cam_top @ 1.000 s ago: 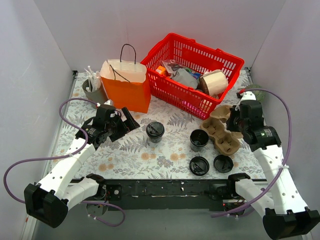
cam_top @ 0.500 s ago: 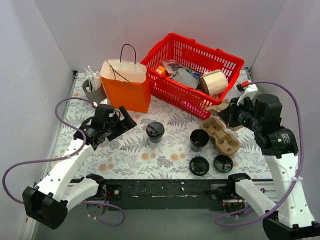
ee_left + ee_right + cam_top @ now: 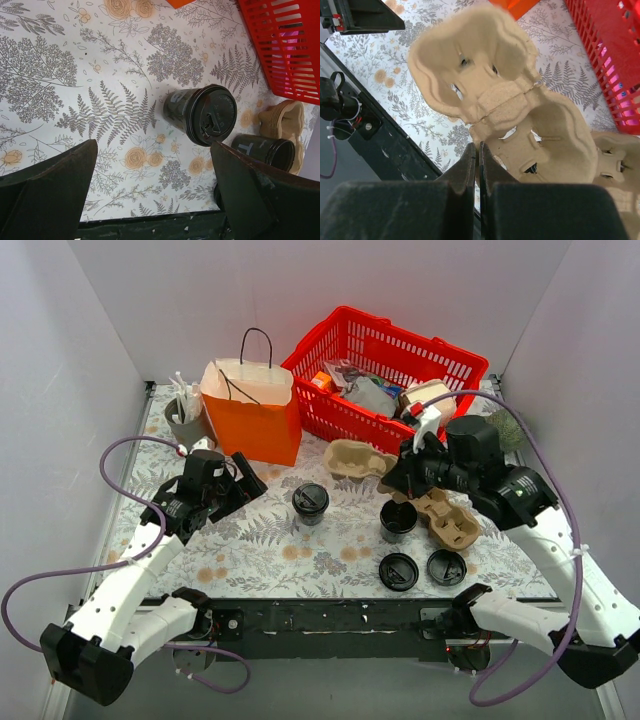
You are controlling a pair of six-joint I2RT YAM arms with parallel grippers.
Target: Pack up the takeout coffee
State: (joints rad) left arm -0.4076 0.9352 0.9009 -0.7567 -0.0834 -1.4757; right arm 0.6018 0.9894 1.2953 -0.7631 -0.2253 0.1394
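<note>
The takeout coffee (image 3: pixel 310 502), a small dark cup with a round black lid, stands on the floral table left of centre. In the left wrist view it (image 3: pixel 202 114) sits ahead of the fingers. My left gripper (image 3: pixel 243 487) is open and empty, to the left of the cup and apart from it; it also shows in the left wrist view (image 3: pixel 154 150). My right gripper (image 3: pixel 395 475) is shut on the edge of a tan pulp cup carrier (image 3: pixel 355 458) and holds it in the air in front of the basket. In the right wrist view the gripper (image 3: pixel 479 147) pinches the carrier (image 3: pixel 485 75).
An open black cup (image 3: pixel 398 520) stands right of the coffee. A second pulp carrier (image 3: pixel 450 522) lies beside it. Two loose black lids (image 3: pixel 398 571) (image 3: pixel 446 567) lie near the front edge. An orange paper bag (image 3: pixel 252 415), a red basket (image 3: pixel 345 315) and a grey utensil pot (image 3: pixel 185 422) stand behind.
My right arm has lifted one pulp carrier off the other and swung it left, from the right side to in front of the basket. My left arm has shifted slightly.
</note>
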